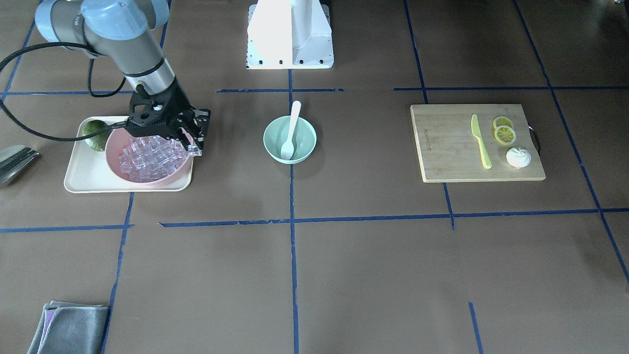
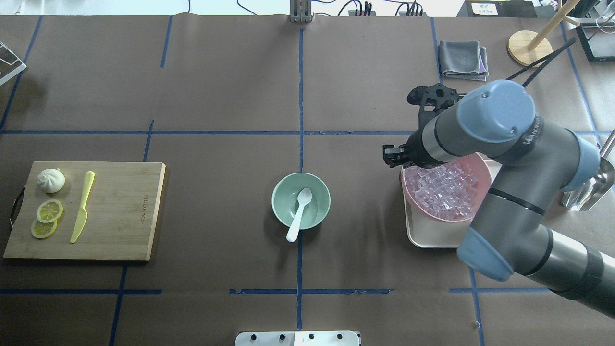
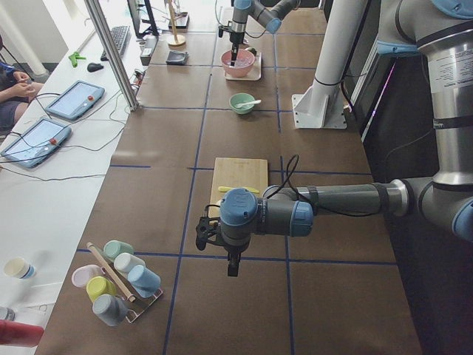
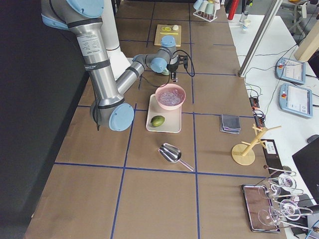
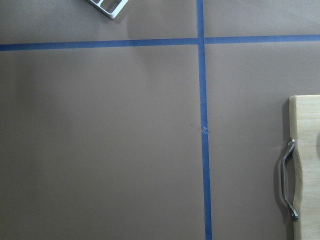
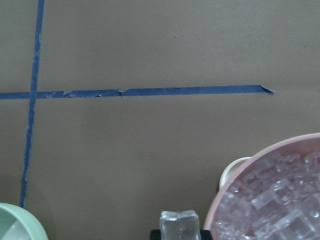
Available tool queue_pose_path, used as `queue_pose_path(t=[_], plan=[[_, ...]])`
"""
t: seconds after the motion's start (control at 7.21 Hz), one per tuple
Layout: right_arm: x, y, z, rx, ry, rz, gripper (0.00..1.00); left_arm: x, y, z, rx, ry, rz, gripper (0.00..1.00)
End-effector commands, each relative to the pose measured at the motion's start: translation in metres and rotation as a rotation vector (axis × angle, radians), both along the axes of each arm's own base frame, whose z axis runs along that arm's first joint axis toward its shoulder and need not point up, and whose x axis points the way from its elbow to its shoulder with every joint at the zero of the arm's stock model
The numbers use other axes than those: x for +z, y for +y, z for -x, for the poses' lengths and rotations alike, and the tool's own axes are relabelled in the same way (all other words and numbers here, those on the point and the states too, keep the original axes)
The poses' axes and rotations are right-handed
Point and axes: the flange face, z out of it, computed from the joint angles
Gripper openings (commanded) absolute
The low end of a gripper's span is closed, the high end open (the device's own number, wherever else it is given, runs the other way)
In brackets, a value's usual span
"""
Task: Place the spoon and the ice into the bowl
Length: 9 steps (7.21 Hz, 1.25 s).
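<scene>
The white spoon [image 1: 293, 129] lies in the mint-green bowl [image 1: 271, 144] at the table's middle, its scoop down inside and its handle over the rim; both also show in the overhead view, spoon [image 2: 300, 213] and bowl [image 2: 279, 191]. My right gripper [image 1: 195, 147] is shut on one clear ice cube [image 6: 179, 225], held just outside the rim of the pink bowl [image 1: 114, 168] of heaped ice [image 1: 147, 158], on the mint bowl's side. My left gripper [image 3: 232, 264] hangs over bare table beyond the cutting board; I cannot tell whether it is open or shut.
The pink bowl stands on a cream tray [image 1: 83, 183] with a green fruit [image 1: 96, 133]. A wooden cutting board [image 1: 442, 142] holds a yellow-green knife [image 1: 480, 142], lemon slices [image 1: 504, 132] and a white bun [image 1: 518, 157]. A metal scoop [image 1: 14, 161] and a grey cloth [image 1: 69, 329] lie nearby.
</scene>
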Motion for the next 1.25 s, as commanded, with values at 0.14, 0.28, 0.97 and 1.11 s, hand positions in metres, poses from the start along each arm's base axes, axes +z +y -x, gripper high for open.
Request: queue_pose_path(t=[0.14, 0.28, 0.97, 1.11], plan=[[-0.084, 0.053, 0.127, 0.070, 0.040, 0.027, 0.02, 0.000, 0.000, -0.001, 0.002, 0.012, 0.001, 1.00], [-0.090, 0.073, 0.157, 0.073, 0.052, 0.018, 0.03, -0.001, -0.001, -0.003, 0.005, 0.012, 0.000, 1.00], [-0.083, 0.078, 0.186, 0.059, 0.085, 0.025, 0.33, -0.002, -0.002, -0.005, 0.011, 0.024, -0.001, 1.00], [-0.078, 0.078, 0.187, 0.057, 0.094, 0.025, 0.77, -0.002, -0.002, -0.006, 0.012, 0.024, -0.001, 1.00]])
